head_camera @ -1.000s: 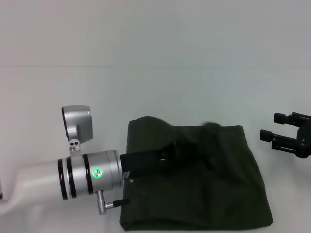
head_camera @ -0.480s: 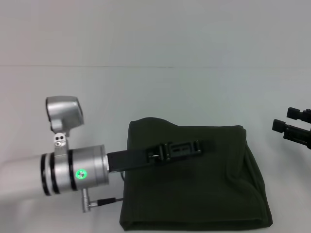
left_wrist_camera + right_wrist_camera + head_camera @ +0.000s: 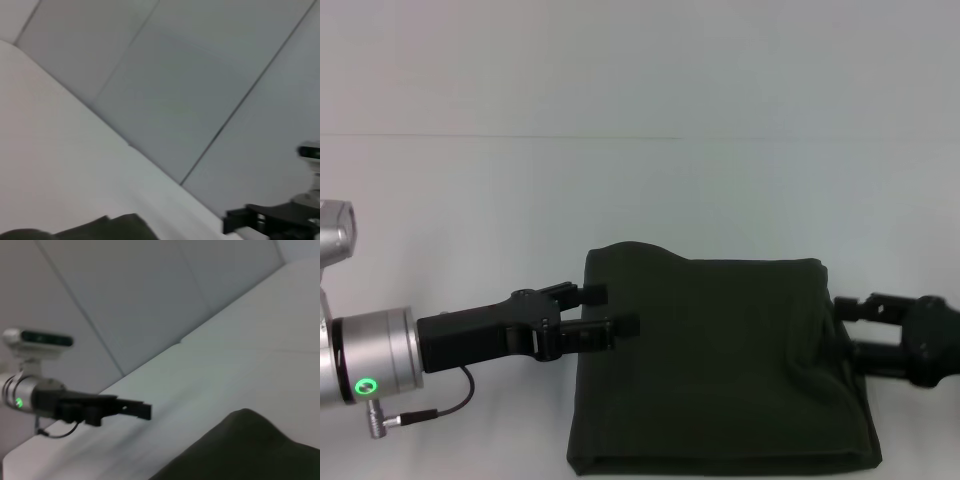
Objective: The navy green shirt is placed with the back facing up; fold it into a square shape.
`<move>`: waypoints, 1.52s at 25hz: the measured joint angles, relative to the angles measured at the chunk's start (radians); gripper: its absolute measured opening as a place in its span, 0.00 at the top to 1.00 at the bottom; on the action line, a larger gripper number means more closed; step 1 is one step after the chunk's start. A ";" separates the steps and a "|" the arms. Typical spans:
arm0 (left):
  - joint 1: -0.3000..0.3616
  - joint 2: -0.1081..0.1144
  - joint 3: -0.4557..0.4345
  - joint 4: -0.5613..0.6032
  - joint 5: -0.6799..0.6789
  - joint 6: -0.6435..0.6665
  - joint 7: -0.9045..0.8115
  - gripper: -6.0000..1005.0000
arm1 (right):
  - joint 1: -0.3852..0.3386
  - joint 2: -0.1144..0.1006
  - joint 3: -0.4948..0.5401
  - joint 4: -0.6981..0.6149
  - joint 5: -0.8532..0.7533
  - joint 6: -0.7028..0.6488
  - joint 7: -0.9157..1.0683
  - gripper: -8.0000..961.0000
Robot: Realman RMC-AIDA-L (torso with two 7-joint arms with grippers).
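both hands (image 3: 608, 310) (image 3: 840, 325) flank folded shirt (image 3: 715, 365)

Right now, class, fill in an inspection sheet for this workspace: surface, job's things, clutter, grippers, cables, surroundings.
Surface: white table, bare around the cloth.
Job's things: navy green shirt folded into a rough square, lying flat.
Clutter: nothing seen.
Grippers: left gripper open at the shirt's left edge; right gripper at its right edge.
Cables: thin black cable looping by the left wrist.
Surroundings: pale panelled wall behind.
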 joint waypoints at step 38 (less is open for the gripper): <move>0.015 0.014 0.010 0.040 0.062 -0.104 -0.039 0.07 | -0.062 -0.023 0.065 0.075 -0.066 0.154 -0.214 0.23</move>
